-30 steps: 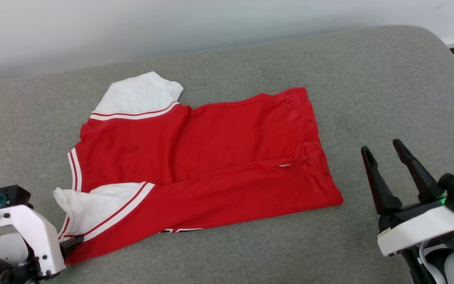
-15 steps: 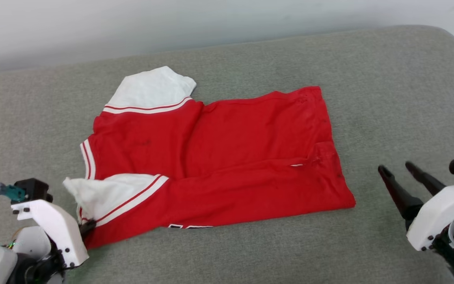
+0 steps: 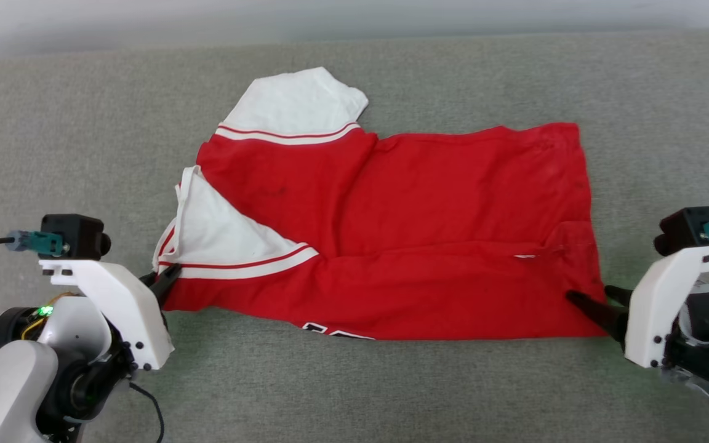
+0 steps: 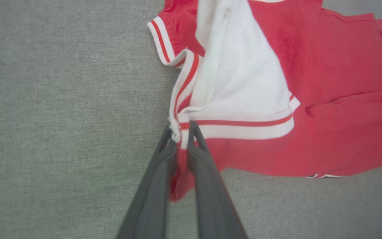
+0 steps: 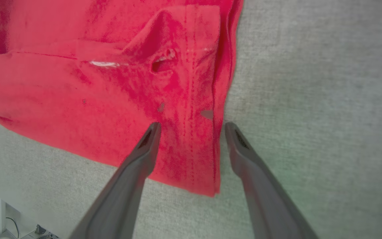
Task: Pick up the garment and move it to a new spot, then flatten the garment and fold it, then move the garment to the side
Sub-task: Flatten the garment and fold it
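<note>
The garment (image 3: 428, 227), a red jersey with white sleeves and red-striped trim, lies spread on the grey cushion, partly folded lengthwise. A sliver of black-and-white numerals peeks out at its near edge. My left gripper (image 3: 167, 277) is shut on the near-left corner, pinching striped trim and red fabric (image 4: 181, 132) between its fingers. The near white sleeve (image 3: 219, 231) is flipped up over the red body. My right gripper (image 3: 594, 300) stands open at the near-right hem corner, one finger over the red cloth (image 5: 191, 132) and one over the cushion, straddling the hem edge (image 5: 218, 146).
The grey upholstered cushion (image 3: 84, 135) stretches wide to all sides of the shirt. A pale wall runs along its far edge. In the right wrist view a bit of floor with a cable shows past the cushion's edge (image 5: 22, 229).
The head camera has shifted. My left gripper closed on the near-left corner and drew it, flipping the near sleeve over. My right gripper came down to the right hem corner, still open.
</note>
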Robot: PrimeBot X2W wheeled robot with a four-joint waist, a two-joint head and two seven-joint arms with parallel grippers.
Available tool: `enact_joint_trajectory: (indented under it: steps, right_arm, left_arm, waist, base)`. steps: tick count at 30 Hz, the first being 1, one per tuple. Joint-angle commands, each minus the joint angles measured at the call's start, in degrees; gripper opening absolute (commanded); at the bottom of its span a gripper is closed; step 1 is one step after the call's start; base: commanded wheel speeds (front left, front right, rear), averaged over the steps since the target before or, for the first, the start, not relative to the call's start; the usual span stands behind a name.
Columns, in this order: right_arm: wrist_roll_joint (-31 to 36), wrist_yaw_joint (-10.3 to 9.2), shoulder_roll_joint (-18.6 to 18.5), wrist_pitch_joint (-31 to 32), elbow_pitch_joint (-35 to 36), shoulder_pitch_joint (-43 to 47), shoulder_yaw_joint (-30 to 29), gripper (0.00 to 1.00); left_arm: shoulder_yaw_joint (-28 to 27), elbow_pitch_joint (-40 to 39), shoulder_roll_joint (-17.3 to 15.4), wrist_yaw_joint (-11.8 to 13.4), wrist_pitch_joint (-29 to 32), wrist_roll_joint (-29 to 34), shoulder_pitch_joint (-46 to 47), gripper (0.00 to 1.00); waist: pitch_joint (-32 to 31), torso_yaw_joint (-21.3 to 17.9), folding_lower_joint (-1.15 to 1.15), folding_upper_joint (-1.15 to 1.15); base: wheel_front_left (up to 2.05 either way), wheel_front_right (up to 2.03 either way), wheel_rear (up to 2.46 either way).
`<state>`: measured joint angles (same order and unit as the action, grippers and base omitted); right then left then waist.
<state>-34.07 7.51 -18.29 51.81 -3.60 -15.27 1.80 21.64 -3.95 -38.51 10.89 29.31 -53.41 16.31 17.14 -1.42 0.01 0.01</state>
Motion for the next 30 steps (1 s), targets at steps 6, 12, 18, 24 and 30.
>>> enact_joint_trajectory:
  steps: [6,12,18,24,30]
  right_arm:
    - [-1.4,-0.03,2.9,1.5,-8.6,-1.6,3.7,0.99]
    - [-2.5,-0.02,1.9,0.3,-10.0,-2.5,5.5,0.0]
    - [-3.5,-0.03,-0.9,-2.7,-8.2,-3.3,7.1,0.0]
    - [-4.6,-0.03,-2.2,-3.9,-7.7,-1.6,8.8,0.0]
    - [-5.6,-0.03,-3.6,-4.5,-6.7,2.0,10.2,0.0]
  left_arm:
    - [1.1,-0.5,1.5,0.6,-0.9,1.1,0.9,0.0]
    - [1.1,0.7,2.2,0.6,-1.9,0.7,-0.5,0.0]
    - [0.9,1.8,2.7,0.5,-3.4,-0.2,-3.0,0.0]
    - [1.0,1.9,2.9,0.9,-4.7,-0.6,-6.1,0.0]
    - [0.7,0.6,2.1,2.7,-5.9,-0.7,-11.9,0.0]
  waist:
    - [2.1,2.0,-0.01,-0.01]
    - [0.9,1.7,-0.01,-0.01]
    - [-3.3,0.9,-0.01,-0.01]
    - [-8.1,1.0,-0.01,-0.01]
    - [-13.9,1.6,-0.01,-0.01]
  base:
    - [0.0,0.0,0.0]
    - [0.0,0.0,0.0]
    - [0.0,0.0,0.0]
    - [0.0,0.0,0.0]
    - [0.0,0.0,0.0]
